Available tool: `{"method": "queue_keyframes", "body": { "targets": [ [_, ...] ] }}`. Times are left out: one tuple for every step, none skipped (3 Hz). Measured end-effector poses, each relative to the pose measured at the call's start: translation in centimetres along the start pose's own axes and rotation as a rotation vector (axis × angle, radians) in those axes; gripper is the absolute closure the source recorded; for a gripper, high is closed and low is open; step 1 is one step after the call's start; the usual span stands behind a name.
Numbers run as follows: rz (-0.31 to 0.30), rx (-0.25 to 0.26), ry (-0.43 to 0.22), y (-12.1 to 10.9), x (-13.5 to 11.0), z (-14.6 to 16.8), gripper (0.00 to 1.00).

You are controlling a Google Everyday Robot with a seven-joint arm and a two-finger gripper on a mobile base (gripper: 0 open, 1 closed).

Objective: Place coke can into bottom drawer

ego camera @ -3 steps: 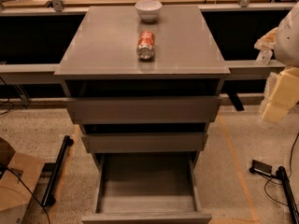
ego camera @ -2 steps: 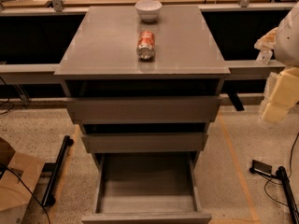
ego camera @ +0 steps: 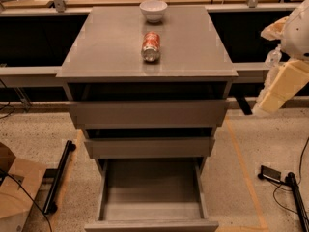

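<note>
The coke can [ego camera: 150,46] lies on its side on the grey cabinet top [ego camera: 106,47], near the middle, its silver end facing me. The bottom drawer [ego camera: 152,190] is pulled out wide at the foot of the cabinet, and its floor is bare. My gripper [ego camera: 277,86] is at the right edge of the view, beside the cabinet but high above the level of its top, well right of the can and holding nothing that I can see.
A white bowl [ego camera: 153,10] stands at the back of the cabinet top behind the can. Two wider grey drawer fronts [ego camera: 147,113] sit above the open drawer. A cardboard box [ego camera: 14,192] and a black bar [ego camera: 59,177] lie at left, cables [ego camera: 285,182] at right.
</note>
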State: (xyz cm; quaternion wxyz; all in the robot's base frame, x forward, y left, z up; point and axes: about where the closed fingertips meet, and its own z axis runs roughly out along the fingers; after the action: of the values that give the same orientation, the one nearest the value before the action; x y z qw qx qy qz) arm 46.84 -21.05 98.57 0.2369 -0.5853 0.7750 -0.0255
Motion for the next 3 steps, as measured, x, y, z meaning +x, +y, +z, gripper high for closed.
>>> {"method": "queue_keyframes", "body": {
  "targets": [
    [0.0,0.001,0.0,0.0,0.0,0.0,0.0],
    [0.048,0.003,-0.055,-0.9,-0.9,0.7,0.0],
    [0.082,0.002,-0.183,-2.9,-4.0,2.4,0.0]
  ]
}}
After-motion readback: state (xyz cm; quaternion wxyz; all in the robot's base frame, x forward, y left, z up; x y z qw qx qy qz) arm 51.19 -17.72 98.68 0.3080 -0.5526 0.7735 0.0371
